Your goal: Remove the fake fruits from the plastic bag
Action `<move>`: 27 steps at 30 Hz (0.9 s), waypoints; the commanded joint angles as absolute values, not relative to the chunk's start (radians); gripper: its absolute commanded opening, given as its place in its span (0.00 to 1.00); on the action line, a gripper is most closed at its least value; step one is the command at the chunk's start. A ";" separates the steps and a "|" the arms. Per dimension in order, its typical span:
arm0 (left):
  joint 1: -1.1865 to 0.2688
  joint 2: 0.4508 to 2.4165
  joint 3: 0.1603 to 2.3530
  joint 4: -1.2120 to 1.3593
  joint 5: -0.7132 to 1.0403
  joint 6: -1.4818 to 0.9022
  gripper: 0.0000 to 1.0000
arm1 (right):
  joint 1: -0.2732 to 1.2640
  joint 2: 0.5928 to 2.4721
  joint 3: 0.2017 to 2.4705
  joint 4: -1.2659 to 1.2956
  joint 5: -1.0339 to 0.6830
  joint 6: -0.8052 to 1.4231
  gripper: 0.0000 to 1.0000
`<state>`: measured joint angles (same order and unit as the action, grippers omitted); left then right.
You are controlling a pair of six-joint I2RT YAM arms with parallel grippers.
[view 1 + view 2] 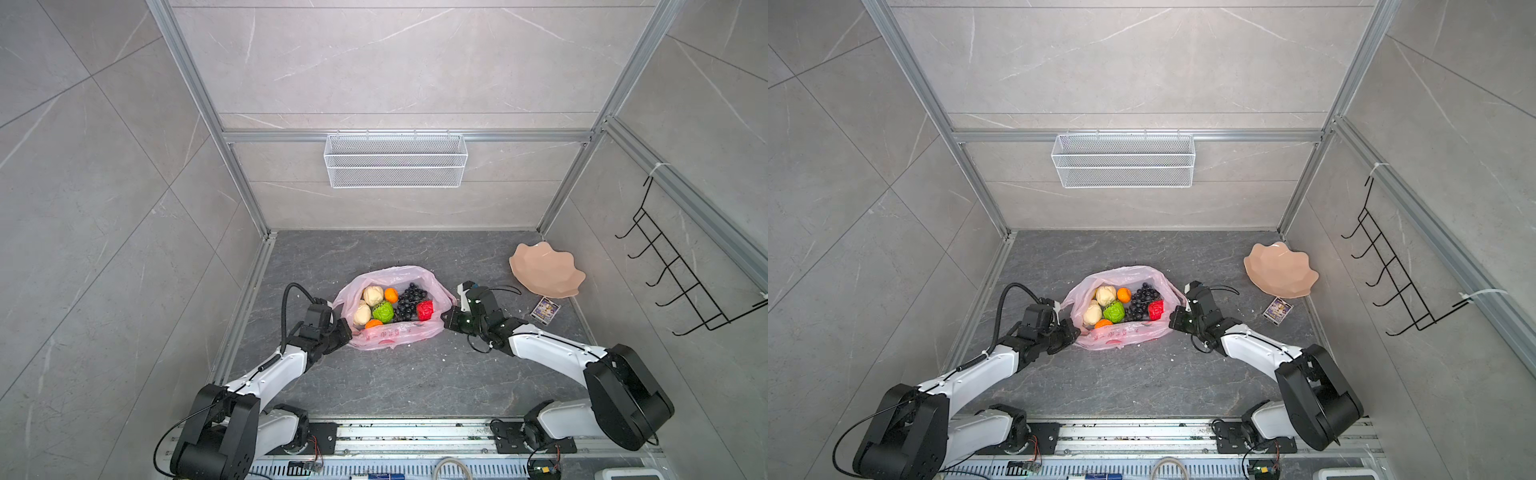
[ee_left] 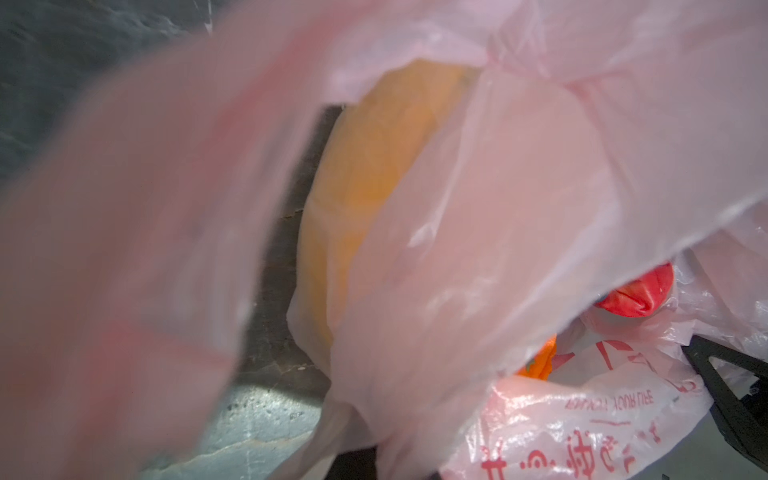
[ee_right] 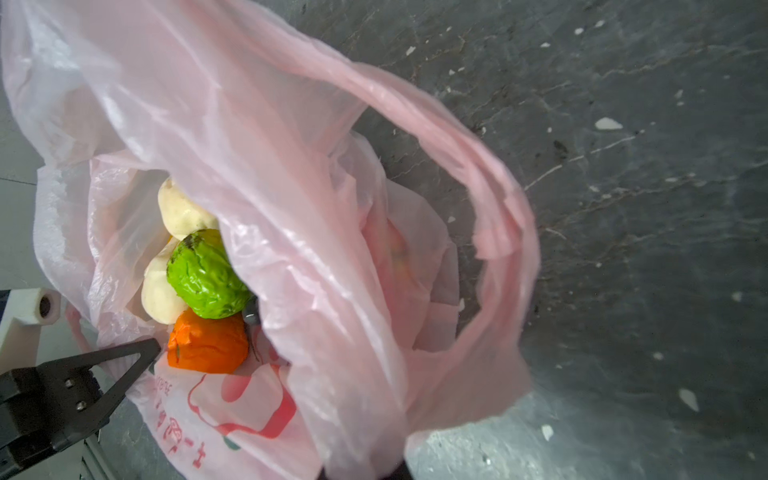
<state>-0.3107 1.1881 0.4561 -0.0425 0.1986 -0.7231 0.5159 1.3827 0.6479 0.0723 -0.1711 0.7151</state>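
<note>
The pink plastic bag lies open in the middle of the dark floor in both top views. Inside it lie the fake fruits: two beige lumps, two oranges, a green fruit, grapes and a red apple. My left gripper is shut on the bag's left edge, with film spilling from it. My right gripper is shut on the bag's right edge by the loop handle. A yellow shape, perhaps the banana, shows through the film.
A peach wavy-edged dish sits at the back right, with a small printed card in front of it. A white wire basket hangs on the back wall and a black hook rack on the right wall. White crumbs dot the floor.
</note>
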 commanded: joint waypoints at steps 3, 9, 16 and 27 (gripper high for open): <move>-0.321 1.155 0.451 -0.081 0.172 -0.707 0.00 | 0.544 1.270 0.569 0.087 -0.142 0.726 0.00; -0.322 1.093 0.421 -0.106 0.174 -0.715 0.15 | 0.545 1.222 0.503 0.072 -0.087 0.750 0.00; -0.331 1.000 0.563 -0.380 0.024 -0.675 0.57 | 0.577 1.225 0.518 0.025 -0.062 0.737 0.01; -0.615 1.300 1.013 -0.710 -0.390 -0.502 0.72 | 0.595 1.204 0.585 -0.074 -0.002 0.715 0.02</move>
